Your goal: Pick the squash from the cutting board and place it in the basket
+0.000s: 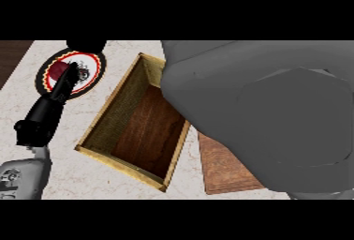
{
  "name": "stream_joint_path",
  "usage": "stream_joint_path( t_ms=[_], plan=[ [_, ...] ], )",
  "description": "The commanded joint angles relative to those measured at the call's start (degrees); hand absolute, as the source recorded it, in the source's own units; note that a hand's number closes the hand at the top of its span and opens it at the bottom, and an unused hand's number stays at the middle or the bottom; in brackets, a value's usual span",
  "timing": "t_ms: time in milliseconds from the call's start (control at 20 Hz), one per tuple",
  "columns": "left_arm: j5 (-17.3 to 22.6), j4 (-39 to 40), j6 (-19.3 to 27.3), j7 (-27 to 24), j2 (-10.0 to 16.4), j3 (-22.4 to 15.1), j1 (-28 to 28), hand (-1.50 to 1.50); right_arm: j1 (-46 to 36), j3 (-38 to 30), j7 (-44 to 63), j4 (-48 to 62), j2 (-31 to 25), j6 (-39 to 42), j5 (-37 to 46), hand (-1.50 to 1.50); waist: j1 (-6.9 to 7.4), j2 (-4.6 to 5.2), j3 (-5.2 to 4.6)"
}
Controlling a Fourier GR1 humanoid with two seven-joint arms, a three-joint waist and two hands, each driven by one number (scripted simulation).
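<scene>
Pale marbled table (69, 178) carried an open basket (116, 115) at the middle, its brown wooden floor showing. Just right of it lay the cutting board (224, 171), largely covered by the grey right forearm (276, 112), which filled the upper right; the right hand was out of view. The squash could not be seen, so its place could not be told. At far left the left hand (52, 101) was released, its straight fingers stretched over a plate (88, 63) bearing a red item (55, 69).

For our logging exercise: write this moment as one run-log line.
left hand: open, over plate | right forearm: partly covers cutting board | basket: beside board | squash: not visible
</scene>
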Motion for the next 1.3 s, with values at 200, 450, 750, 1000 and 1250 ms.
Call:
stream_joint_path(
  t_ms=[200,450,750,1000,1250],
  plan=[
    [-0.7,0.8,0.6,-0.8,-0.1,0.4,1.8,0.0,-2.0,5.8,11.1,8.9,0.5,5.7,0.0,1.5,-1.25,-0.31,0.04],
    [1.3,-0.3,-1.2,0.3,2.1,2.4,-0.1,0.0,-4.4,9.0,10.5,13.1,0.4,9.9,1.2,1.5,-1.2,-0.43,0.05],
    [0.7,0.1,-1.1,-1.3,0.9,1.2,1.1,0.0,-4.5,5.5,7.8,17.4,0.4,9.4,-4.7,-1.5,-0.85,-0.09,0.09],
    [0.5,0.1,-0.2,-0.9,0.2,1.4,1.0,0.0,-2.3,7.5,10.5,11.9,0.4,5.1,-10.2,-1.5,-1.08,-0.28,0.13],
    [0.7,-3.6,-0.7,2.2,0.8,1.3,1.6,0.0,-1.1,3.3,6.1,9.4,0.4,-7.9,-5.4,-1.5,-0.82,-0.37,0.19]
  ],
)
